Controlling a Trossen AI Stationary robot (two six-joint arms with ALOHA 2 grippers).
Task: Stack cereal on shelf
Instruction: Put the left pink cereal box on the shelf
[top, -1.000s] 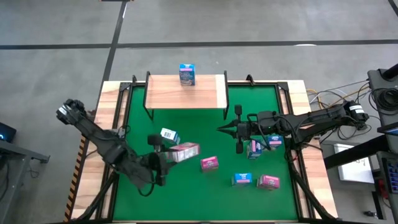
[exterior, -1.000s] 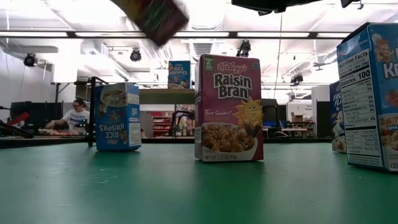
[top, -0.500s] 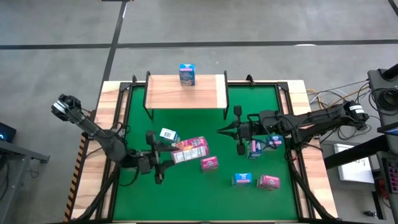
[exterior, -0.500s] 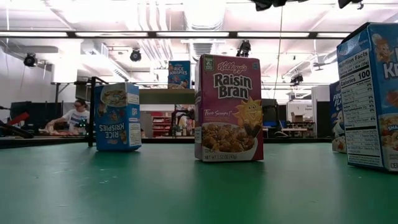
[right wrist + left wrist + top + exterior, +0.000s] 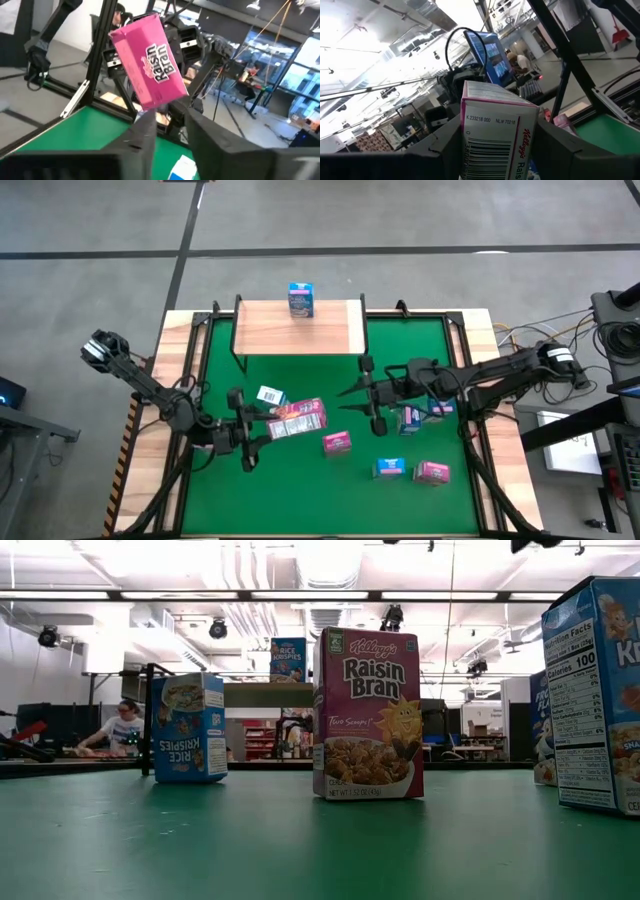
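Observation:
My left gripper (image 5: 262,426) is shut on a pink Raisin Bran cereal box (image 5: 300,418), held in the air over the green mat's left half; the box also shows in the left wrist view (image 5: 500,135). My right gripper (image 5: 352,390) is open and empty to the right of that box, facing it (image 5: 150,62). The light-wood shelf (image 5: 330,330) stands at the far edge with one blue box (image 5: 301,299) upright on it. Another pink box (image 5: 367,712) and a blue box (image 5: 188,727) stand on the mat. My left gripper pinches the pink box's end nearest it (image 5: 470,150) between its two fingers (image 5: 445,145), one on each side. The fingers come roughly level from the table's left. The box is lifted clear of the mat, its length pointing toward the table's right.
On the mat are a blue box (image 5: 270,397) near the held one, a pink box (image 5: 337,442), a blue box (image 5: 388,468) and a pink box (image 5: 432,472) at the near right, and two blue boxes (image 5: 410,418) under my right arm. A person sits far behind the table (image 5: 122,725).
My left gripper has gone up with the pink box, which has left the top of the low view. My right gripper has moved toward the table's left, closer to the held box.

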